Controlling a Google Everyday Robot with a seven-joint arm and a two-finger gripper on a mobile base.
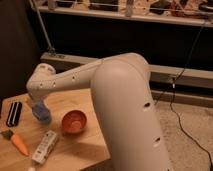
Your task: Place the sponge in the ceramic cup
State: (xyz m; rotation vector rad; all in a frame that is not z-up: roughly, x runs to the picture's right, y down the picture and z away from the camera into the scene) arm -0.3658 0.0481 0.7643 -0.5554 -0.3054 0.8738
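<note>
The white arm reaches from the right across the wooden table (pixel 82 147) to its left part. My gripper (pixel 37 103) points down there, shut on the pale blue-grey sponge (pixel 36 107). The sponge sits at the rim of the small blue ceramic cup (pixel 44 118), which stands on the table directly beneath. Sponge and cup overlap, so I cannot tell how far the sponge is inside. The arm's wrist hides the top of the gripper.
An orange-red bowl (pixel 74 121) stands just right of the cup. A black ridged block (pixel 14 113) lies at the left edge, a carrot (pixel 18 142) in front of it, and a white packet (pixel 45 146) near the front edge.
</note>
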